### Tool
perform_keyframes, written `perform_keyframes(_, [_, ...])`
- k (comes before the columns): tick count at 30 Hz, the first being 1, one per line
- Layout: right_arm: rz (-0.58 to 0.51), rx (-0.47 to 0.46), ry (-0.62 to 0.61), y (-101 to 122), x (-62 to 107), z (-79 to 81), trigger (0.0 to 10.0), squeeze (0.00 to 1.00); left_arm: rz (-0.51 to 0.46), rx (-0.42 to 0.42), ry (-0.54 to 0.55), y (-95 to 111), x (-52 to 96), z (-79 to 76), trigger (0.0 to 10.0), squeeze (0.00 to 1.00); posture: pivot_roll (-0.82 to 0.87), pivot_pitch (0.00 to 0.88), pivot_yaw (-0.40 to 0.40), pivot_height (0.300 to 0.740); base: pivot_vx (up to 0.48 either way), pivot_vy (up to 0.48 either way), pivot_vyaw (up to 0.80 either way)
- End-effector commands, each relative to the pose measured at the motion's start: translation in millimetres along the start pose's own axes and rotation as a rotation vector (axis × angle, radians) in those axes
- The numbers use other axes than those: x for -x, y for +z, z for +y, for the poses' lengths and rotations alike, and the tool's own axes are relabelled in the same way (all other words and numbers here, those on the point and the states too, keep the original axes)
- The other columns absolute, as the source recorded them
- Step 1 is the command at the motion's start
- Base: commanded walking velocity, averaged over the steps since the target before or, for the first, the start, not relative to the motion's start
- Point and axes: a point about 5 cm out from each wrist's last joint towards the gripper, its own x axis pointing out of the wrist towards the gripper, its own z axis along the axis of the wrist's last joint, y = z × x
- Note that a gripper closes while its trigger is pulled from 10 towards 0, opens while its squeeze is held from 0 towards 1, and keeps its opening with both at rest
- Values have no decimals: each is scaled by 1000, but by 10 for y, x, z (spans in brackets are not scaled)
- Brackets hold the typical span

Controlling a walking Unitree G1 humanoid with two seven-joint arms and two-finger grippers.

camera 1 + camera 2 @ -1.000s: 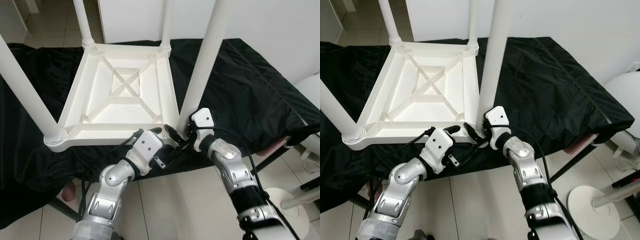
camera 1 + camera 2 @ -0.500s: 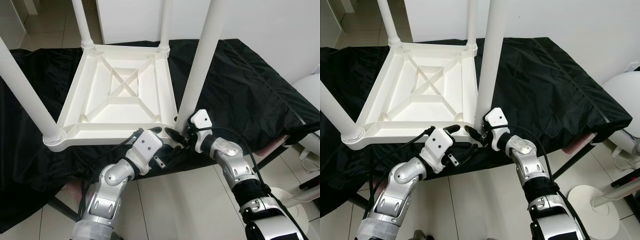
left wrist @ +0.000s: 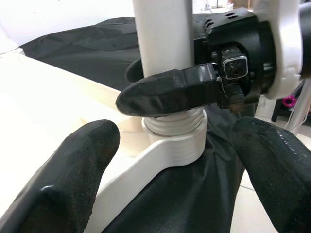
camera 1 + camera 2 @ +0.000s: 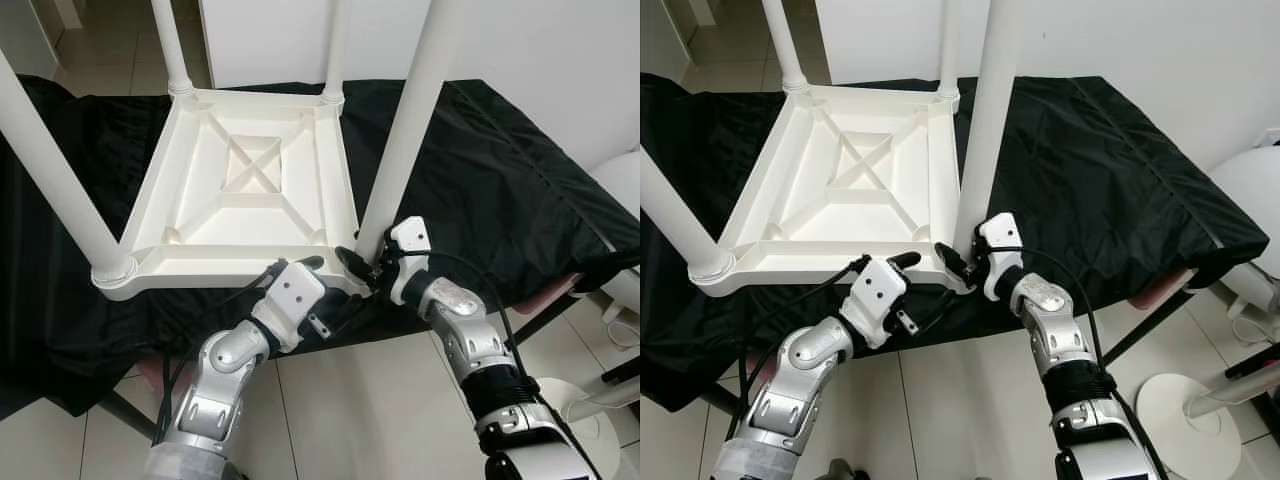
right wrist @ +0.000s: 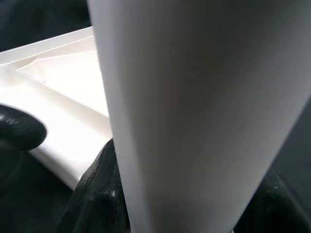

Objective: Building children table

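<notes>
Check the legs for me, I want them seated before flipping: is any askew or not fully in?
The near right leg stands out: threads show above its socket, so it isn't fully in. The right gripper clamps its base. The other legs look seated.

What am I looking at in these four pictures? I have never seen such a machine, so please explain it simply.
This is a humanoid robot with two silver arms, each ending in a gripper with two black fingers. Two pictures come from cameras on its head, looking down. The other two come from cameras on its wrists, looking along the fingers.

A white children's table lies upside down on a black cloth, its legs pointing up. The right gripper is closed around the near right leg, just above the threaded corner socket. The left gripper is open and waits beside that corner, holding nothing. The robot seems to be screwing this leg in.
</notes>
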Motion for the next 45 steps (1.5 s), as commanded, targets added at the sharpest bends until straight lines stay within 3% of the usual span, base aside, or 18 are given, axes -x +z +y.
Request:
perform_keyframes(1, [-3,10,-53,39,9,17,10000,0,6,10,89,-5,3,19,10000,0,-39,49,-34,740,0,0,0])
perform_keyframes(2, [-5,5,-132,37,24,69,10000,0,4,13,87,-1,1,15,10000,0,-40,46,-39,740,0,0,0])
perform_keyframes(7, [-4,1,-187,32,38,98,10000,0,2,15,85,1,1,13,10000,0,-40,46,-39,740,0,0,0])
perform_keyframes(9, [15,-55,-434,-70,121,156,10000,0,4,16,78,-6,5,0,10000,0,-44,43,-36,740,0,0,0])
perform_keyframes(12, [28,-75,-505,-97,151,174,10000,0,5,15,75,-8,6,-5,10000,0,-44,43,-36,740,0,0,0])
perform_keyframes(13, [40,-100,-560,-109,137,268,10000,0,4,16,68,-7,-3,-18,10000,0,-47,42,-33,740,0,0,0])
perform_keyframes(24, [27,-119,-547,-60,146,325,10000,0,8,15,52,-15,-1,-47,10000,0,-44,37,-33,740,0,0,0])
perform_keyframes(25, [19,-112,-541,-47,154,336,10000,259,9,15,53,-17,3,-43,10000,0,-43,36,-33,740,0,0,0])
perform_keyframes(26, [19,-112,-541,-47,154,336,10000,259,9,15,53,-17,3,-43,10000,0,-43,36,-33,740,0,0,0])
perform_keyframes(27, [-19,-129,-505,-12,162,347,10000,1000,9,15,53,-19,5,-38,10000,0,-43,28,-30,740,0,0,0])
perform_keyframes(30, [-41,-125,-461,5,168,356,10000,1000,10,14,52,-22,5,-39,10000,0,-45,25,-28,740,0,0,0])
perform_keyframes(35, [-30,-53,-355,-52,268,162,10000,1000,13,9,46,-30,6,-52,10000,0,-40,17,-31,740,0,0,0])
perform_keyframes(36, [-9,-47,-290,-85,280,121,10000,0,14,8,47,-31,10,-49,10000,0,-40,16,-33,740,0,0,0])
perform_keyframes(45, [16,41,33,-71,238,-39,10000,0,13,8,49,-24,-6,-50,10000,0,-39,18,-30,740,0,0,0])
